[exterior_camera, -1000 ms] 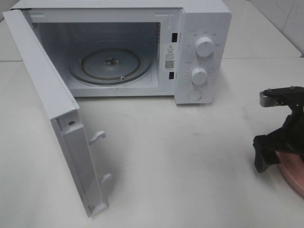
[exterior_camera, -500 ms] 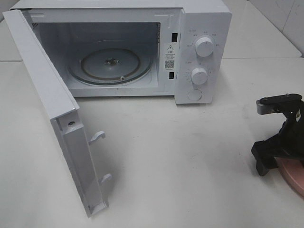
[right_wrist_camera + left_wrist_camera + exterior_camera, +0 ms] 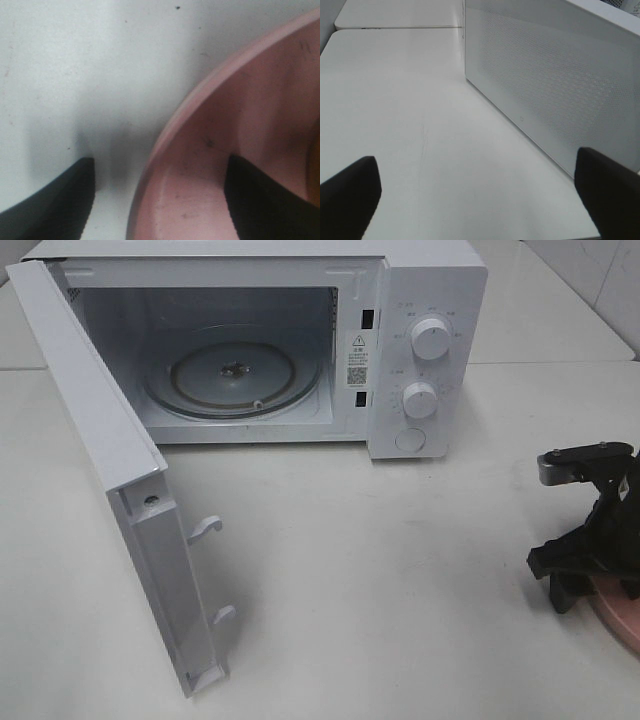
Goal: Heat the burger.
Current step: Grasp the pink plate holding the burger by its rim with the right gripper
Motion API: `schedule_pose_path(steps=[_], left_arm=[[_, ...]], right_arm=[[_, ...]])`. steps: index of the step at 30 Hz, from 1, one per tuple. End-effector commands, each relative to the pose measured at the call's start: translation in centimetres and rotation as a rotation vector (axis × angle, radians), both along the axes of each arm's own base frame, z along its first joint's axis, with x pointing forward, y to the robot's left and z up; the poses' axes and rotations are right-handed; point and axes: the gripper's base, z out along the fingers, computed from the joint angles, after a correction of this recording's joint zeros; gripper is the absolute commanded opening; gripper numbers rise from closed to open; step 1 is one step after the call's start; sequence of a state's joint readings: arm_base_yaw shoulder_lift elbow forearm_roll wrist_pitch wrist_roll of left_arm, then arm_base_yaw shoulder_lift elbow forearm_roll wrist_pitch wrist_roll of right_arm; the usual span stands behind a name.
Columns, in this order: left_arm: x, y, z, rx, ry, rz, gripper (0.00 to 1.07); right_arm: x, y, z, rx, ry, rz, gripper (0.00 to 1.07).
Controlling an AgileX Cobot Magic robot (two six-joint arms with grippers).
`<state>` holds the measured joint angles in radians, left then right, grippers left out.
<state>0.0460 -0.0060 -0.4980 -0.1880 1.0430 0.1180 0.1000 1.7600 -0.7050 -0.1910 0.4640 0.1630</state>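
The burger is out of the exterior high view; a thin golden strip [image 3: 316, 165] at the edge of the right wrist view may be it, I cannot tell. The pink plate [image 3: 622, 615] lies at the table's right edge. My right gripper [image 3: 585, 585] is open and low over the plate's near-left rim. In the right wrist view [image 3: 160, 200] one finger [image 3: 50, 205] stands outside the plate's rim [image 3: 165, 135] and the other [image 3: 270, 200] inside it. My left gripper [image 3: 477, 200] is open and empty beside the microwave door [image 3: 560, 90]; it is out of the exterior high view.
The white microwave [image 3: 420, 300] stands at the back with its door [image 3: 110, 460] swung wide open towards the front left. Its glass turntable [image 3: 235, 375] is bare. Two knobs [image 3: 430, 340] sit on its right panel.
My right gripper has come down a little and shifted slightly over the pink plate's rim. The microwave and its door have not moved.
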Motion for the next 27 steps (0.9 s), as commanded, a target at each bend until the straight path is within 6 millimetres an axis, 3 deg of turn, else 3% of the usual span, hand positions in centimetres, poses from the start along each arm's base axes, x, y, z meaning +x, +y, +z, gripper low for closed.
schedule_pose_path(steps=[1,3,4,5,6,8,19,27], left_arm=[[-0.3,0.0,0.0,-0.004,-0.025,-0.003,1.03],[-0.3,0.0,0.0,-0.004,-0.025,-0.003,1.03],[-0.3,0.0,0.0,-0.004,-0.025,-0.003,1.03],[-0.3,0.0,0.0,-0.004,-0.025,-0.003,1.03],[-0.3,0.0,0.0,-0.004,-0.025,-0.003,1.03],[-0.3,0.0,0.0,-0.004,-0.025,-0.003,1.03],[-0.3,0.0,0.0,-0.004,-0.025,-0.003,1.03],[-0.3,0.0,0.0,-0.004,-0.025,-0.003,1.03]], right_arm=[[-0.3,-0.2,-0.6,-0.014,0.039,-0.022,0.59],[-0.4,-0.4,-0.6,-0.029,0.044,-0.034,0.35],[-0.4,-0.4,-0.6,-0.029,0.044,-0.034,0.35],[-0.5,-0.4,-0.6,-0.031,0.051,-0.035,0.16],[-0.5,-0.4,-0.6,-0.031,0.051,-0.035,0.16],[-0.5,-0.4,-0.6,-0.03,0.053,-0.043,0.0],[-0.7,1.2,-0.3,-0.061,0.088,0.012,0.0],[-1.1,1.6,1.0,-0.196,0.062,0.029,0.0]])
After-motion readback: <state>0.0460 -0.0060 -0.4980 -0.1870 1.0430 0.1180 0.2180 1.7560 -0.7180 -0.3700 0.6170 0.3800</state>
